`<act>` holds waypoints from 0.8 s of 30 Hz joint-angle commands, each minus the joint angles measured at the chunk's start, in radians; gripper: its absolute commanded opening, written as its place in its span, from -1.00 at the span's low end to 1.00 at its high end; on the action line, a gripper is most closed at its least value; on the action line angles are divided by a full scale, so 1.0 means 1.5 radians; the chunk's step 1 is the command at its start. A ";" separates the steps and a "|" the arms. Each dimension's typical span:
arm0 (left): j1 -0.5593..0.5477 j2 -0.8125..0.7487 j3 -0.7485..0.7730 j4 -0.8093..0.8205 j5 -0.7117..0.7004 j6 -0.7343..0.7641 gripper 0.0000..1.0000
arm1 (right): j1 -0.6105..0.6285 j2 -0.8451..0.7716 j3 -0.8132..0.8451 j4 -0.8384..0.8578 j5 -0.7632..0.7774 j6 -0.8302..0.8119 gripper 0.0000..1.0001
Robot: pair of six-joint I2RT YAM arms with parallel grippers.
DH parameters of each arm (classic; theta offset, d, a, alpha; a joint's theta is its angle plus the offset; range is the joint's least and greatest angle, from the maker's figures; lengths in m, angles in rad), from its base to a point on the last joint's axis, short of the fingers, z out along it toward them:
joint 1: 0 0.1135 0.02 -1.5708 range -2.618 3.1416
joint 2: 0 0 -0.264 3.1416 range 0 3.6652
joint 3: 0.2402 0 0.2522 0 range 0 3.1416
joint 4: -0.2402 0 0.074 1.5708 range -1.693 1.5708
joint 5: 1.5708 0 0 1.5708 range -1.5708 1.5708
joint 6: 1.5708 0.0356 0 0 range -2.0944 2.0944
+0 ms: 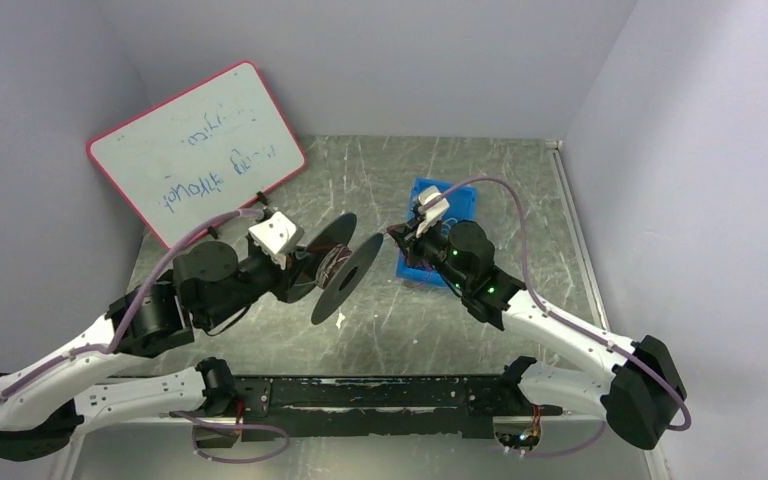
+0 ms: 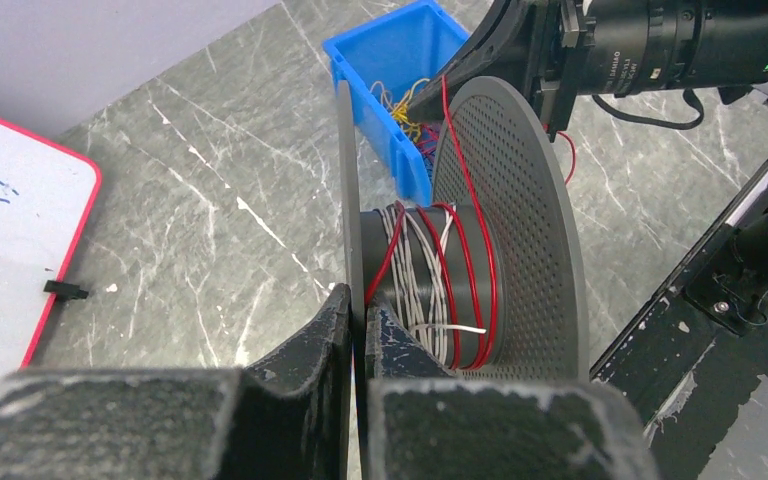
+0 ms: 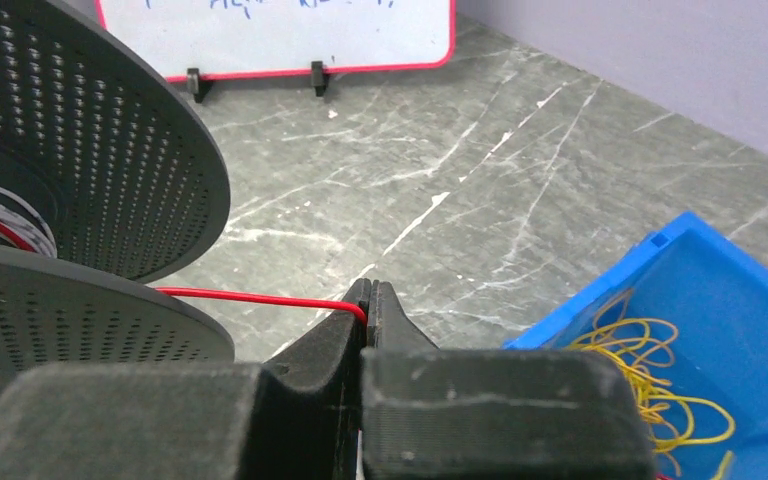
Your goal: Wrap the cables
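Note:
A dark grey spool (image 1: 338, 268) with two perforated discs is held above the table. My left gripper (image 2: 358, 310) is shut on the rim of the spool's near disc (image 2: 348, 200). The thin red wire (image 2: 470, 230) makes a few turns round the spool core (image 2: 430, 270) beside white wire turns, then runs up over the far disc. My right gripper (image 3: 370, 292) is shut on the red wire (image 3: 250, 296), which runs taut from its tips to the spool (image 3: 70, 150) on the left. In the top view the right gripper (image 1: 394, 232) is just right of the spool.
A blue bin (image 1: 440, 230) holding a yellow, blue and red wire tangle (image 3: 650, 370) stands behind the right gripper. A whiteboard with a red frame (image 1: 195, 150) leans at the back left. Grey walls close in left, back and right. A black rail (image 1: 380, 395) runs along the near edge.

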 commanded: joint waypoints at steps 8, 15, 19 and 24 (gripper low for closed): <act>-0.007 -0.081 0.083 0.001 0.016 -0.009 -0.86 | -0.053 0.025 -0.077 0.034 0.055 0.071 -1.00; -0.006 -0.099 0.103 0.034 0.003 -0.026 -0.86 | -0.053 0.038 -0.124 0.070 -0.024 0.108 -1.00; -0.006 -0.101 0.105 0.054 -0.001 -0.031 -0.86 | -0.053 0.047 -0.148 0.094 -0.074 0.125 -0.96; -0.006 -0.091 0.109 0.067 -0.008 -0.029 -0.86 | -0.052 0.053 -0.172 0.119 -0.113 0.151 -0.64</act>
